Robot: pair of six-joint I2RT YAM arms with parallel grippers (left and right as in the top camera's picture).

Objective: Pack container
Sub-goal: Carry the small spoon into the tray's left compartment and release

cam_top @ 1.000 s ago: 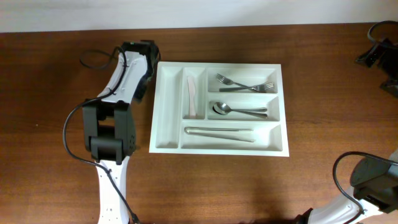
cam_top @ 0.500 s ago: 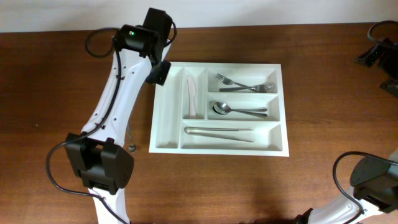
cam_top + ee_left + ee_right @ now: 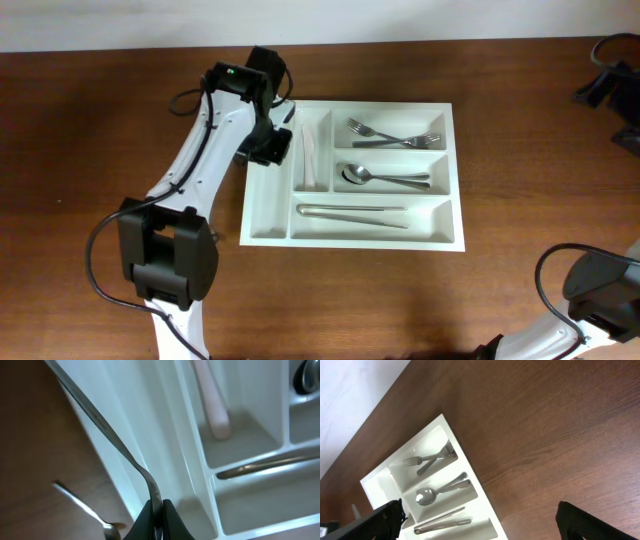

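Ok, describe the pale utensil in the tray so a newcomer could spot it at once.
Find the white tray mid-table. Of its two narrow upright compartments, take the one bordering the forks and spoon. The pale pinkish utensil lying there is matte, while every neighbour is shiny metal.

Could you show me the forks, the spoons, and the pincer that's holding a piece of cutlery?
forks [image 3: 395, 138], overhead view, where their handles cross.
spoons [image 3: 353, 175], overhead view, on a bowl.
left pincer [image 3: 158, 507], left wrist view, between its fingertips, shut on the metal utensil [image 3: 100, 422].
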